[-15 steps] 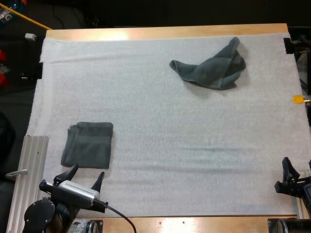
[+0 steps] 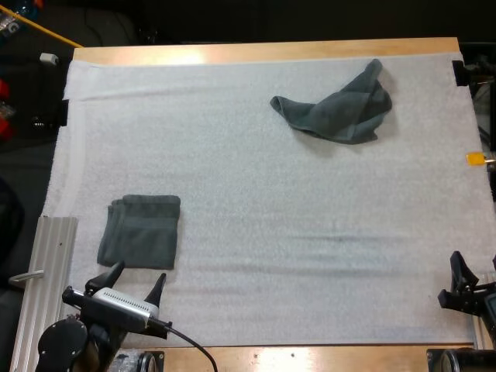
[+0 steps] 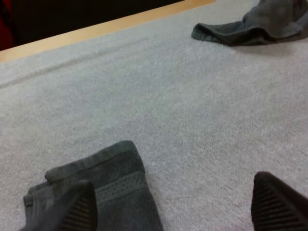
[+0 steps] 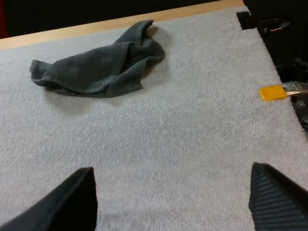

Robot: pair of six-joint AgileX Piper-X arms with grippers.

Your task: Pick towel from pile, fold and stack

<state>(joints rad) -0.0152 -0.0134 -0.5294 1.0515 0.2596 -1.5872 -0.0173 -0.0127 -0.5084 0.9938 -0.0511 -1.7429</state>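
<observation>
Left claw (image 3: 178, 204) wide, one finger hiding part of folded towel (image 3: 120, 178); right claw (image 4: 172, 192) wide, crumpled towel (image 4: 96, 67) well beyond.

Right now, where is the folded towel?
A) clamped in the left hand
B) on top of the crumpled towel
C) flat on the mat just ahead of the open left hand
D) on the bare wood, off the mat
C: the folded towel lies flat on the white mat just beyond the left hand, whose fingers stand apart; the crumpled towel sits far across the mat.
</observation>
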